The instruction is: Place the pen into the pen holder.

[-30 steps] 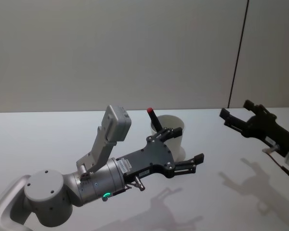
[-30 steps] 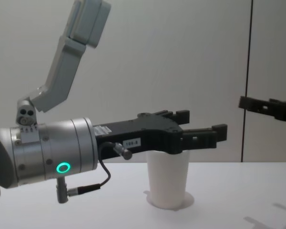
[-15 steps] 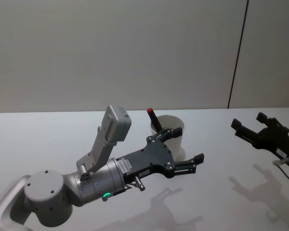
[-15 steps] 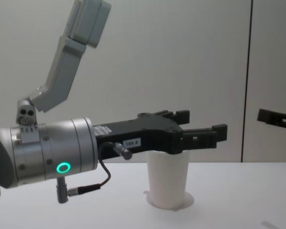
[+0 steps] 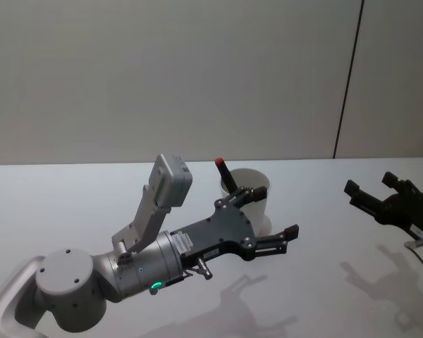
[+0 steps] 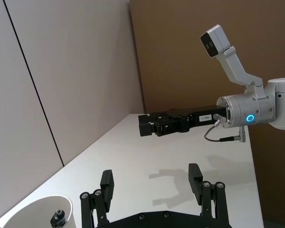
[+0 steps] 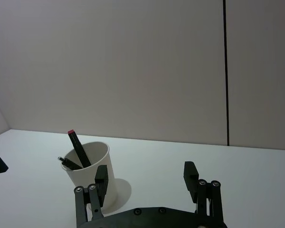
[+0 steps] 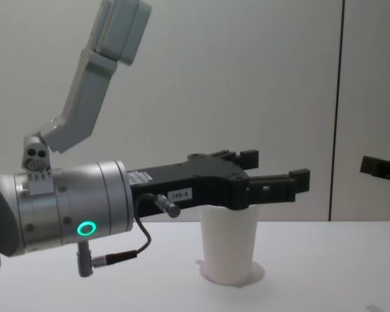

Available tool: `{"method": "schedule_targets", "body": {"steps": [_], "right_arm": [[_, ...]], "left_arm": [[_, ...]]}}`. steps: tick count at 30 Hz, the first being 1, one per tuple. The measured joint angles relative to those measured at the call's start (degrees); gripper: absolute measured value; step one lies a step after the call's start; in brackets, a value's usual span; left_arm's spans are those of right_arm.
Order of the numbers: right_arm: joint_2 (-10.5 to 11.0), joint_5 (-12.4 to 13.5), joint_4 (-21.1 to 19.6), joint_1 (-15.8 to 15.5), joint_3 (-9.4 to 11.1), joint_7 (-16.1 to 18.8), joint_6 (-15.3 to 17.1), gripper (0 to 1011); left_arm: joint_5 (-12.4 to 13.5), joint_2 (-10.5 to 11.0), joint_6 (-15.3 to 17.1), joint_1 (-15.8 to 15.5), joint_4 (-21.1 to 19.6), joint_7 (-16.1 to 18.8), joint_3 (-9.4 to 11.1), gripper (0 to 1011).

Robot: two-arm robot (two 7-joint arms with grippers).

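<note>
White paper makes the pen holder [image 5: 248,197], a cup that stands upright on the pale bench [image 5: 70,204], near the middle and a little to the far side. You can see the pen [image 7: 79,149] already inside it: it leans against the cup wall, and its red end rises above the rim. A second dark piece lies lower in the cup, but you cannot tell what it is.

Your left gripper [image 5: 269,216] hangs just on the near side of the cup, at rim height, with its fingers [image 5: 287,233] spread apart and holding nothing. Your right gripper [image 5: 372,190] is well apart on the right side, above the bench, and its fingers are also released and empty.

To my judgement the placing itself is done, and the step in hand is to clear away. Do this carefully:
- Leave both sets of fingers apart; there is nothing to grasp.
- Draw the left gripper toward the near side and a little up, not sideways, because the far finger is close to the rim and a light paper cup may tip easily.
- Keep the right arm away from the cup.
</note>
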Motion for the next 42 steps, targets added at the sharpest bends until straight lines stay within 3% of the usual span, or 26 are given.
{"method": "schedule_targets", "body": {"steps": [5,13,20,31,38,42], "right_arm": [[-0.17,-0.42,-0.28,-0.23,0.0,-0.31,0.0,1001],[-1.56,-4.14,-2.26,-1.87,0.1,-2.24,-0.31,1001],[-3.97,-10.51,-5.61,-4.7,0.29,-5.54,-0.84,1002],[-6.95,-18.46,-9.87,-8.25,0.54,-9.76,-1.48,1001],[-8.18,-21.7,-11.6,-9.72,0.62,-11.49,-1.73,1001],[-8.4,-22.27,-11.89,-9.97,0.64,-11.8,-1.77,1002]], "left_arm": [[0.06,0.05,0.0,0.08,-0.1,0.43,0.0,1002],[0.87,0.43,0.1,0.79,-1.15,4.26,0.21,1000],[2.39,1.08,0.27,1.93,-2.84,10.54,0.54,1002],[4.25,1.91,0.48,3.4,-5.04,18.69,1.01,1000],[5.43,2.45,0.63,4.39,-6.42,23.86,1.3,1002],[6.07,2.73,0.69,4.88,-7.19,26.65,1.45,1002]]}}
